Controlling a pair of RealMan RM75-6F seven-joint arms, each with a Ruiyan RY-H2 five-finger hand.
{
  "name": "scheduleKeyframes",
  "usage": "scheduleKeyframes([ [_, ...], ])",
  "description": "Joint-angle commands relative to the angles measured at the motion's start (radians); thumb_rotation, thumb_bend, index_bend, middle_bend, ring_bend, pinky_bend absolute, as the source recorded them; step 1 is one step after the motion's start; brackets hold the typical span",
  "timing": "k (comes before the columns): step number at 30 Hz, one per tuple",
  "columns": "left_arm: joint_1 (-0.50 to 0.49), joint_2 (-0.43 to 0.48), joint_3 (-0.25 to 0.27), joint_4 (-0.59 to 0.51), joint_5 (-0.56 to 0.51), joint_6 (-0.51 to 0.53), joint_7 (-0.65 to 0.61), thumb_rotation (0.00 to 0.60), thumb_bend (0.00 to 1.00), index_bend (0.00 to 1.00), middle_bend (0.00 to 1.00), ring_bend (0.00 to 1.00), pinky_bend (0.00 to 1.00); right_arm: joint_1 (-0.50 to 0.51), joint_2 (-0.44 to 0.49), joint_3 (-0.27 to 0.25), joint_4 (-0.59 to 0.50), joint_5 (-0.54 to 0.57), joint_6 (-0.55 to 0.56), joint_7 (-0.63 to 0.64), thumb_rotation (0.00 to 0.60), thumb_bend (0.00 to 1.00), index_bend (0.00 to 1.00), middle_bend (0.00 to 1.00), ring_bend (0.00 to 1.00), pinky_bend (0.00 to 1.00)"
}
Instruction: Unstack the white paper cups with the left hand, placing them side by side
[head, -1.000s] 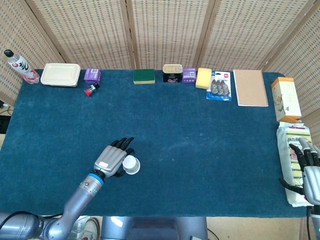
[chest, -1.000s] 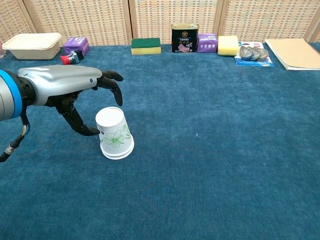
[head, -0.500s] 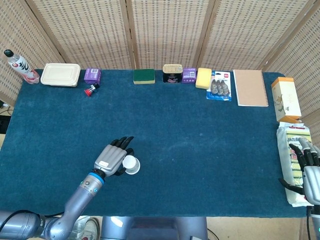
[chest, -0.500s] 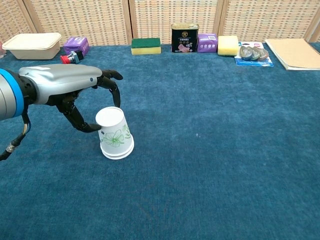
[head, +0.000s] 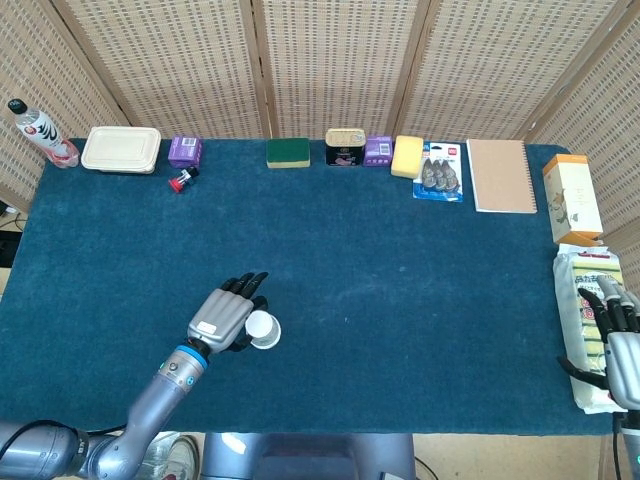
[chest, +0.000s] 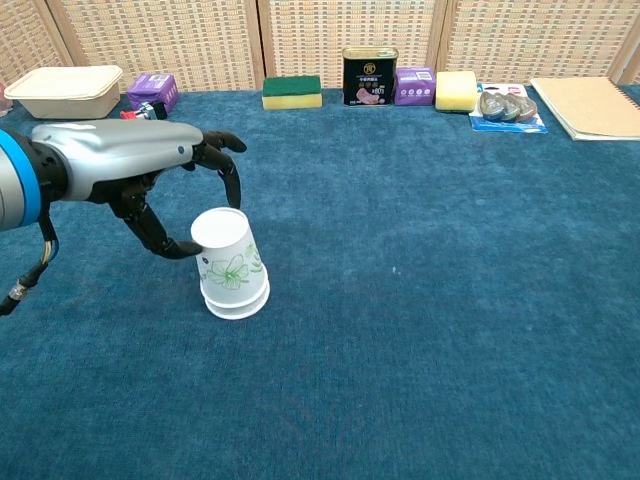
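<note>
A stack of white paper cups (chest: 230, 265) with a green flower print stands upside down on the blue table (chest: 450, 300), near its front left. The upper cup (head: 263, 329) sits slightly raised and tilted on the one below. My left hand (chest: 150, 175) reaches in from the left and grips that upper cup, thumb on its near left side and fingers (chest: 232, 180) arched over its far side. In the head view the left hand (head: 225, 315) covers the cup's left side. My right hand (head: 618, 345) lies at the far right edge, fingers extended, holding nothing.
Along the back edge stand a bottle (head: 40, 132), a food box (head: 121, 149), a purple box (head: 185, 151), a green sponge (head: 288, 152), a can (head: 345, 146), a yellow sponge (head: 407, 156) and a notebook (head: 500, 175). A packet (head: 585, 320) lies under the right hand.
The left hand has closed in on the cup stack; its thumb now touches the cup and the upper cup has risen and tilted slightly. The right hand has not moved.
</note>
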Motion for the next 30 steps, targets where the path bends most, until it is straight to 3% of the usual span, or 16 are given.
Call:
scheduleKeyframes([
  [1, 0.005, 0.027, -0.006, -0.033, 0.012, 0.011, -0.013, 0.6, 0.29, 0.35, 0.0, 0.0, 0.12, 0.0, 0.0, 0.0, 0.001, 0.0, -0.001, 0.001, 0.6, 0.04, 0.12, 0.0, 0.01, 0.0],
  [15, 0.054, 0.211, -0.001, -0.184, 0.124, 0.059, -0.082, 0.6, 0.29, 0.35, 0.0, 0.0, 0.12, 0.002, -0.003, -0.004, -0.004, -0.005, -0.004, -0.011, 0.6, 0.04, 0.12, 0.0, 0.01, 0.0],
  [24, 0.109, 0.303, 0.016, -0.149, 0.216, 0.009, -0.249, 0.6, 0.29, 0.35, 0.0, 0.0, 0.12, 0.003, -0.006, -0.008, -0.008, -0.007, -0.008, -0.021, 0.6, 0.04, 0.12, 0.0, 0.01, 0.0],
  [30, 0.137, 0.313, 0.033, -0.077, 0.238, -0.035, -0.339, 0.6, 0.29, 0.35, 0.0, 0.0, 0.12, 0.004, -0.007, -0.009, -0.011, -0.008, -0.01, -0.027, 0.6, 0.04, 0.12, 0.0, 0.01, 0.0],
])
